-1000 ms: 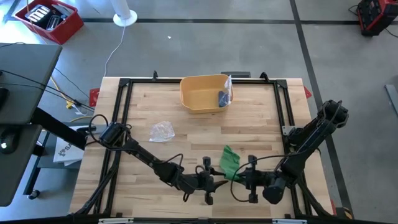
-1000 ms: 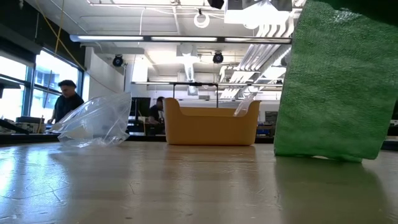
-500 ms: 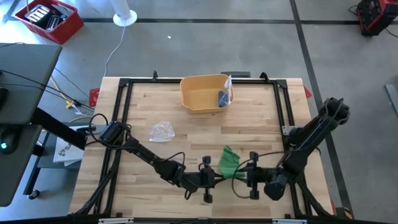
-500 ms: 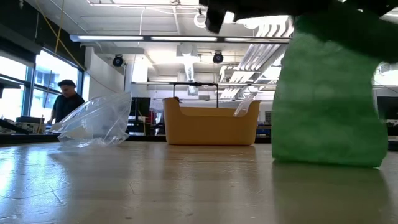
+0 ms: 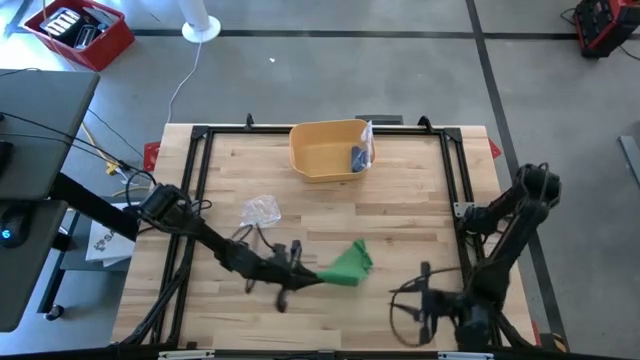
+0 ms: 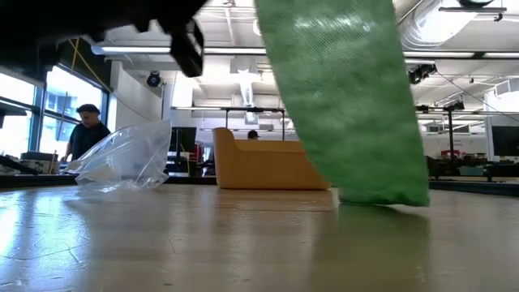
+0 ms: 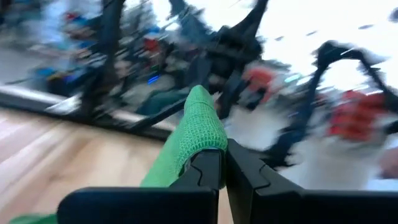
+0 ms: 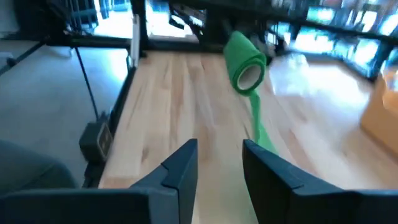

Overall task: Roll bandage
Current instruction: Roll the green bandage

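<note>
The green bandage is partly rolled. Its roll is lifted and its loose strip slants down to the table. My left gripper is shut on the bandage, left of the table's middle and near the front. My right gripper is open and empty at the front right, apart from the bandage. Its two fingers point toward the roll. My left gripper pinches the bandage's rolled end between its two fingers, and the green end sticks out past the fingertips. The fingers come nearly level from the table's left. The roll is clear of the table. The strip hangs slanting, with its lower end on the wood.
A yellow bin stands at the far middle of the table, with a small blue thing inside. A crumpled clear plastic bag lies left of centre. A black frame runs round the table. A person shows in the room behind.
My right gripper has drawn back from the bandage toward the table's right near corner. My left gripper has gone toward the table's left edge with the rolled end. The bandage has been drawn out into a slanting strip, its lower end still on the table.
</note>
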